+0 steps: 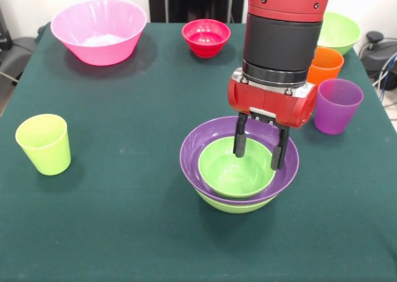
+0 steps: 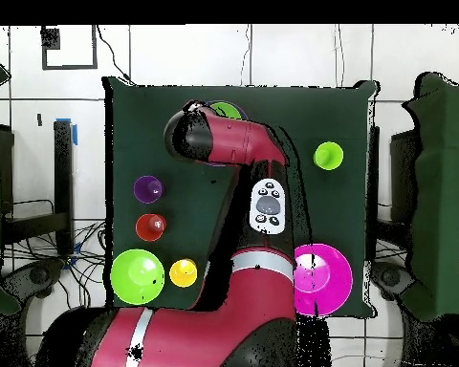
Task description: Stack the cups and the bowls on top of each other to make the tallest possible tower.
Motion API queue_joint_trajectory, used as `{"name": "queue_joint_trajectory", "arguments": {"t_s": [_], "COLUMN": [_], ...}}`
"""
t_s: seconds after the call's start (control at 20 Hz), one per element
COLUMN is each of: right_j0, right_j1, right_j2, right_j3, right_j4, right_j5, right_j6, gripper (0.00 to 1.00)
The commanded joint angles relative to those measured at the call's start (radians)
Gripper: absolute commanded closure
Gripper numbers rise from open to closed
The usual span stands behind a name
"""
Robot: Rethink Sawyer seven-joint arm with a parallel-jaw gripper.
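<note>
In the front view a tower stands mid-table: a small lime green bowl (image 1: 232,170) nested in the purple bowl (image 1: 192,149), which sits in a larger lime green bowl (image 1: 232,204). My gripper (image 1: 260,148) is open, one finger over the top bowl and one just outside its rim, holding nothing. The pink bowl (image 1: 99,31), red bowl (image 1: 206,37) and third green bowl (image 1: 340,31) stand apart at the far side. The orange cup (image 1: 325,64), purple cup (image 1: 337,105) and lime green cup (image 1: 43,144) stand alone. The yellow-orange cup (image 2: 183,272) shows only in the overhead view.
In the overhead view the arm (image 2: 238,143) covers most of the tower (image 2: 226,110) and hides the red bowl. The pink bowl (image 2: 321,279) and the green bowl (image 2: 137,275) flank the robot's base. Cables and black gear (image 1: 378,52) lie off the table's right edge.
</note>
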Motion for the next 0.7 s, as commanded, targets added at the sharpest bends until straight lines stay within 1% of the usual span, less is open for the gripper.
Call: {"name": "queue_joint_trajectory", "arguments": {"t_s": [0.05, 0.35, 0.7], "right_j0": [-0.009, -0.015, -0.016], "right_j1": [-0.005, -0.028, -0.085], "right_j2": [0.096, 0.103, 0.105], "right_j3": [0.015, 0.035, 0.067], "right_j4": [-0.092, -0.091, -0.084], "right_j5": [0.114, 0.127, 0.172], "right_j6": [-0.116, -0.127, -0.134], "gripper": [0.00, 0.00, 0.00]}}
